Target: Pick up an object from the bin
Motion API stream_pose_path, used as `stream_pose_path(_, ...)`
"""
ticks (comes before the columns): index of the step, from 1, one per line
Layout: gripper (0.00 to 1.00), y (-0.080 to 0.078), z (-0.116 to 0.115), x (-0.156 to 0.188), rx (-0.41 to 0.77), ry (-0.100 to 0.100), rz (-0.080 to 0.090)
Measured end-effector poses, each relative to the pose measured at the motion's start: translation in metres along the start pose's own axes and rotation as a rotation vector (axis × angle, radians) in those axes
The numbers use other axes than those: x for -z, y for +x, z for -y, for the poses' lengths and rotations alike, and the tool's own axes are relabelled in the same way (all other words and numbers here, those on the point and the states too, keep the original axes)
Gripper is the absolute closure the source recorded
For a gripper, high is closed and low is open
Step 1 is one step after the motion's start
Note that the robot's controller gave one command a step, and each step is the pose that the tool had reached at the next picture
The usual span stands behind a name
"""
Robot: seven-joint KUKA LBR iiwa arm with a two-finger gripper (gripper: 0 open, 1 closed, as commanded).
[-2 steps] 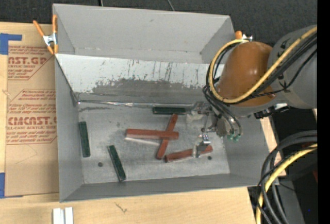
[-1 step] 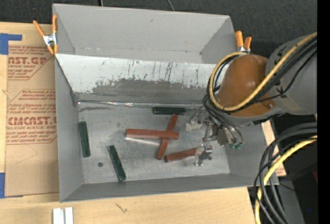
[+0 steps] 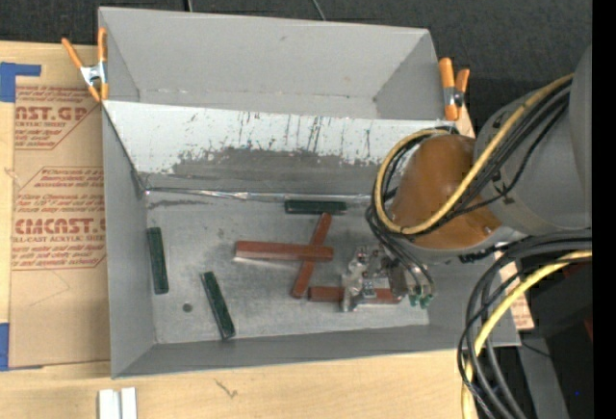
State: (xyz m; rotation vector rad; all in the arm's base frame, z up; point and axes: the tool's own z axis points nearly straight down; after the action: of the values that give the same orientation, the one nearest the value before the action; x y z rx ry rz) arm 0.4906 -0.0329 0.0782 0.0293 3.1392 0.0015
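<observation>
Starting at the near side of the grey bin [image 3: 260,70], you have a dark green stick [image 3: 217,304] lying slantwise on the floor at the near left. Towards the near right, the gripper [image 3: 364,284] hangs low over a short brown stick [image 3: 329,294], the piece it is over. You cannot tell whether the tool is spread or pressed together, or whether it touches the stick. That stick lies flat, its long axis running left to right along the near wall, with its right part hidden under the gripper. It looks stiff, light and thin, likely to slide on bare metal, so take it across its narrow width near the middle. Its left end touches or nearly touches a slanted brown stick [image 3: 319,232], which crosses a long brown stick [image 3: 269,252] just behind. Farther left lies a second green stick [image 3: 157,260], and a third green stick [image 3: 315,207] lies by the far wall.
</observation>
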Motion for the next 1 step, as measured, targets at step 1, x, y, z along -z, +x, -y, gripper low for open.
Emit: stream_pose_path(1, 1.0, 0.0, 0.0, 0.0, 0.0, 0.0, 0.0)
